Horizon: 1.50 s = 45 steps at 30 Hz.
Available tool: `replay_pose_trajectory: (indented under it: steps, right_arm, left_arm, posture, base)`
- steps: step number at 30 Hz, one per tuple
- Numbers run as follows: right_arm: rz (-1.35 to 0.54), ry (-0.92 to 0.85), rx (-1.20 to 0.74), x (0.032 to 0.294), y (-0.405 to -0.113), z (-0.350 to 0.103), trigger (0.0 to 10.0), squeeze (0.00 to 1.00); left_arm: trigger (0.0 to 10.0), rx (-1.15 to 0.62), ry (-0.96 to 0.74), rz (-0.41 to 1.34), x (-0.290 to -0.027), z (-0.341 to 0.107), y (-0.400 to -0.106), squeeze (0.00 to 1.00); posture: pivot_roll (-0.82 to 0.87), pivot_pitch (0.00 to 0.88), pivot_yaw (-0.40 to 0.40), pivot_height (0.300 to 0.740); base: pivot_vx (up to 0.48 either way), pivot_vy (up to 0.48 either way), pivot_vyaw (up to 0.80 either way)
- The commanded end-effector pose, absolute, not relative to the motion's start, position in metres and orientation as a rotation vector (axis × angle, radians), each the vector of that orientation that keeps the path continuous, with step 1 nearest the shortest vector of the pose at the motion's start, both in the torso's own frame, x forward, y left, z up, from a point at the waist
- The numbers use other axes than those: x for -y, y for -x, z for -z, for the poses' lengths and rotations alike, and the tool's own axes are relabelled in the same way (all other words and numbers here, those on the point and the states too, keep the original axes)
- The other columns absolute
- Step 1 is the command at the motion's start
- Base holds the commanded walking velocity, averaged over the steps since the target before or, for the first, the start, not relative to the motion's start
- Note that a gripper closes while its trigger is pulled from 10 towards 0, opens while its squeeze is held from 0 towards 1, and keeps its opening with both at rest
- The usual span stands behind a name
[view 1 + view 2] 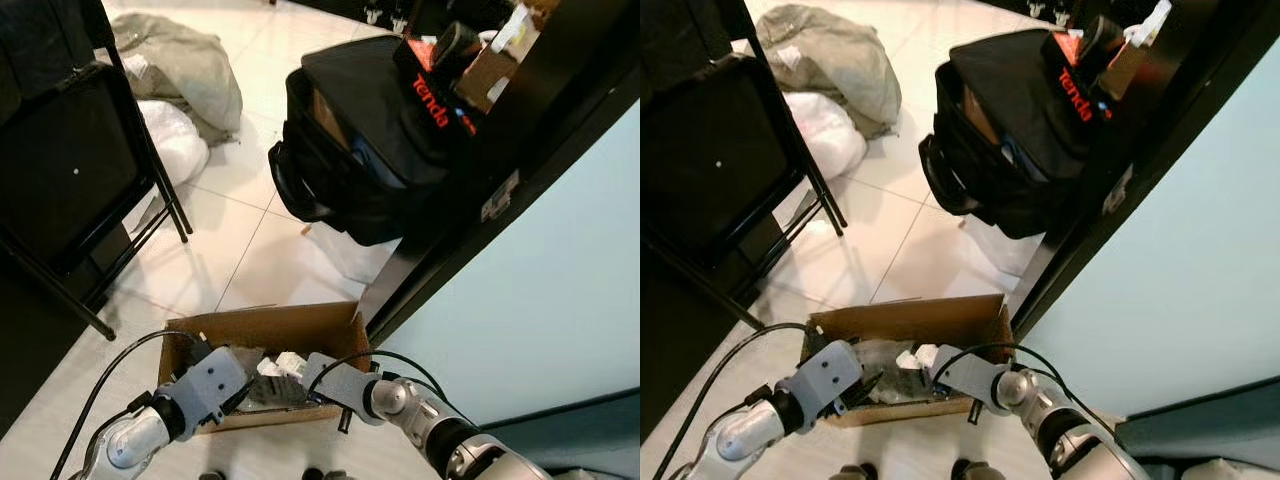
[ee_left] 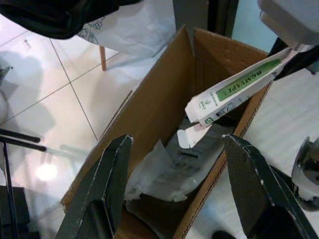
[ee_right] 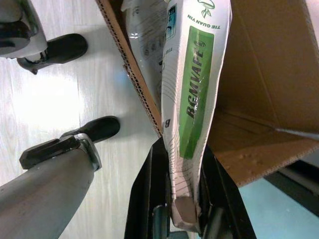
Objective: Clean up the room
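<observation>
Brown corrugated card makes up the open box [image 1: 300, 335] sitting on the pale tiled floor [image 1: 250, 250] at the lower centre of the left eye view, just beside the foot of a dark door frame [image 1: 470, 215]. Inside it lie crumpled clear plastic wrappers [image 2: 174, 172]. The right gripper [image 3: 177, 199] hangs over the box with its fingers clamped on a white and green carton [image 3: 192, 99], flattened and slanting down into the box opening; in the left wrist view the same carton crosses the upper right of the frame. The left gripper [image 2: 174, 189] hovers above the near end of the box, its fingers spread wide apart with nothing between them. Higher in the left eye view, a black bag [image 1: 350, 150] bulges on the floor at upper centre, a black folding chair [image 1: 70, 170] fills the left side, and a grey sack [image 1: 185, 65] and a white plastic bag [image 1: 175, 140] rest at the upper left.
</observation>
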State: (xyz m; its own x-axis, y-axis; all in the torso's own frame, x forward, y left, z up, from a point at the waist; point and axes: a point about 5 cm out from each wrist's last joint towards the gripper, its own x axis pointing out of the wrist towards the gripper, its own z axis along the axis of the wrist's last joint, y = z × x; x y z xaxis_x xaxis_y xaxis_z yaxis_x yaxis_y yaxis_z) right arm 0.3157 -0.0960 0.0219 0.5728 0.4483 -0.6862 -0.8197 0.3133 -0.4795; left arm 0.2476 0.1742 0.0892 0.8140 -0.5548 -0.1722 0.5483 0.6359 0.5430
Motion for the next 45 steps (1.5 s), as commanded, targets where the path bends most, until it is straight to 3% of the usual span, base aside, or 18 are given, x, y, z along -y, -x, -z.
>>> replay_pose_trajectory:
  steps: [1,22,23,24,25,36,37,38,39,45]
  right_arm:
    - [-0.884,0.930,-0.485,0.096,-0.311,-0.015,10.0,0.00]
    - [-0.885,0.982,-0.381,0.082,-0.317,-0.026,10.0,0.00]
    - [-0.885,0.981,-0.381,0.082,-0.318,-0.026,10.0,0.32]
    - [-0.885,0.981,-0.381,0.082,-0.318,-0.026,10.0,0.32]
    - [-0.881,0.986,-0.381,0.083,-0.318,-0.027,10.0,1.00]
    - [-0.839,1.010,-0.353,0.084,-0.323,-0.030,10.0,1.00]
    - [-0.836,1.013,-0.351,0.084,-0.323,-0.031,10.0,0.80]
    - [-0.836,1.013,-0.351,0.084,-0.323,-0.031,10.0,0.80]
    - [-0.832,1.023,-0.347,0.084,-0.324,-0.032,10.0,0.00]
    - [-0.814,1.026,-0.346,0.086,-0.325,-0.032,10.0,0.00]
  left_arm:
    - [10.0,-0.019,-0.599,0.687,-0.168,-0.082,-0.238,0.00]
    - [10.0,-0.028,-0.570,0.766,-0.161,-0.087,-0.225,0.00]
    - [10.0,-0.024,-0.574,0.769,-0.161,-0.087,-0.225,0.00]
    - [10.0,-0.024,-0.574,0.769,-0.161,-0.087,-0.225,0.00]
    - [10.0,-0.033,-0.575,0.768,-0.161,-0.087,-0.225,0.00]
    - [10.0,-0.049,-0.583,0.761,-0.164,-0.086,-0.223,0.00]
    - [10.0,-0.048,-0.585,0.761,-0.164,-0.086,-0.223,0.00]
    - [10.0,-0.048,-0.585,0.761,-0.164,-0.086,-0.223,0.00]
    - [10.0,-0.048,-0.587,0.760,-0.164,-0.086,-0.223,0.00]
    - [10.0,-0.053,-0.594,0.742,-0.165,-0.084,-0.226,0.00]
  posture:
    - [0.08,0.391,-0.152,0.740]
    - [0.10,0.395,-0.156,0.740]
    - [0.10,0.395,-0.156,0.740]
    - [0.10,0.395,-0.156,0.740]
    - [0.11,0.397,-0.156,0.740]
    - [0.11,0.397,-0.156,0.740]
    - [0.11,0.397,-0.156,0.740]
    - [0.11,0.397,-0.156,0.740]
    - [0.11,0.397,-0.156,0.740]
    - [0.10,0.373,-0.154,0.740]
  base:
    - [0.000,0.000,0.00]
    - [0.000,0.000,0.00]
    - [0.000,0.000,0.00]
    - [0.000,0.000,0.00]
    - [0.000,0.000,0.00]
    - [0.000,0.000,0.00]
    - [0.000,0.000,0.00]
    - [0.000,0.000,0.00]
    - [0.000,0.000,0.00]
    - [0.000,0.000,0.00]
